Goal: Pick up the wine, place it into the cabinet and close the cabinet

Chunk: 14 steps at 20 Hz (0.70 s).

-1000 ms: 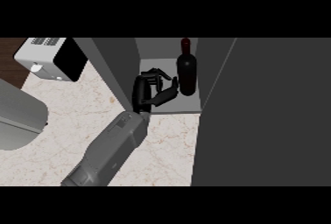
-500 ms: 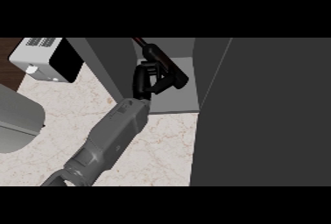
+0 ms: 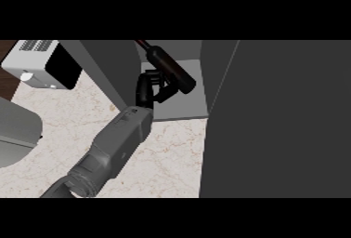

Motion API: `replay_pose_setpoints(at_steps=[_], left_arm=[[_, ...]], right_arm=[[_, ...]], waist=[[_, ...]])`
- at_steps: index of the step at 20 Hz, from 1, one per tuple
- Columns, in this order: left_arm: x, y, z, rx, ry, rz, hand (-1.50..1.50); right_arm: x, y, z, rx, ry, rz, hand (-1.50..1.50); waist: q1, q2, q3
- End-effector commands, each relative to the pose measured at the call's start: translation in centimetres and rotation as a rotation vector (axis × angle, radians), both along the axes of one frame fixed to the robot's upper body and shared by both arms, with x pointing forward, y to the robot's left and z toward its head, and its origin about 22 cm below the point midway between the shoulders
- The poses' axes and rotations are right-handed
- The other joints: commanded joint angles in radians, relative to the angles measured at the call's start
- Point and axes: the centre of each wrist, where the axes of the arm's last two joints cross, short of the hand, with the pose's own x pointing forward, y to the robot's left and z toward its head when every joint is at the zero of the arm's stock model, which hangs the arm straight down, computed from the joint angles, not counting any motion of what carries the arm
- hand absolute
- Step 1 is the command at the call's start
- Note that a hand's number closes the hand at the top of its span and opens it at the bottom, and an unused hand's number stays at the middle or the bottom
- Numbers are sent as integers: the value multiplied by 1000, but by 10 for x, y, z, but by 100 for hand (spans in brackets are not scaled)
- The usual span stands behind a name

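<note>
The wine bottle (image 3: 171, 69) is dark, with a reddish neck pointing to the upper left. It leans tilted over the grey cabinet floor (image 3: 179, 108), between the cabinet's side walls. My left hand (image 3: 149, 88) reaches into the cabinet from the lower left, just left of the bottle's lower body, with fingers partly curled beside it. The bottle's base sticks out to the right of the fingers. The dark cabinet door (image 3: 288, 121) stands open and fills the right side. My right hand does not show.
A white and black toaster (image 3: 37, 62) sits on the marble counter (image 3: 165, 158) at the upper left. A large grey rounded object (image 3: 14, 132) lies at the left edge. The cabinet's left wall (image 3: 109, 69) rises beside my forearm.
A second ago the bottle stood upright in the cabinet with my hand beside it. My hand is still beside it, and the bottle now leans with its neck to the upper left.
</note>
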Motion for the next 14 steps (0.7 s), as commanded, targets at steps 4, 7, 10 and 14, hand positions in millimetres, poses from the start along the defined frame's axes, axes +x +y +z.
replay_pose_setpoints(at_steps=[4, 7, 10, 14], left_arm=[[-6, 8, -13, 23, 21, 24, 150], [-15, 14, -27, 32, 34, 8, 150], [-20, 19, -36, 50, 7, 32, 150], [-12, 19, -27, 74, -46, 24, 150]], right_arm=[[5, 3, 3, 1, -19, 35, -150], [16, 3, -1, -5, -9, 18, -150], [2, 12, 7, 16, -32, 23, -150], [5, 11, -2, 17, -9, 12, -150]], waist=[[-24, 8, -1], [-13, 9, -1], [-28, 9, -2], [-14, 9, -1]])
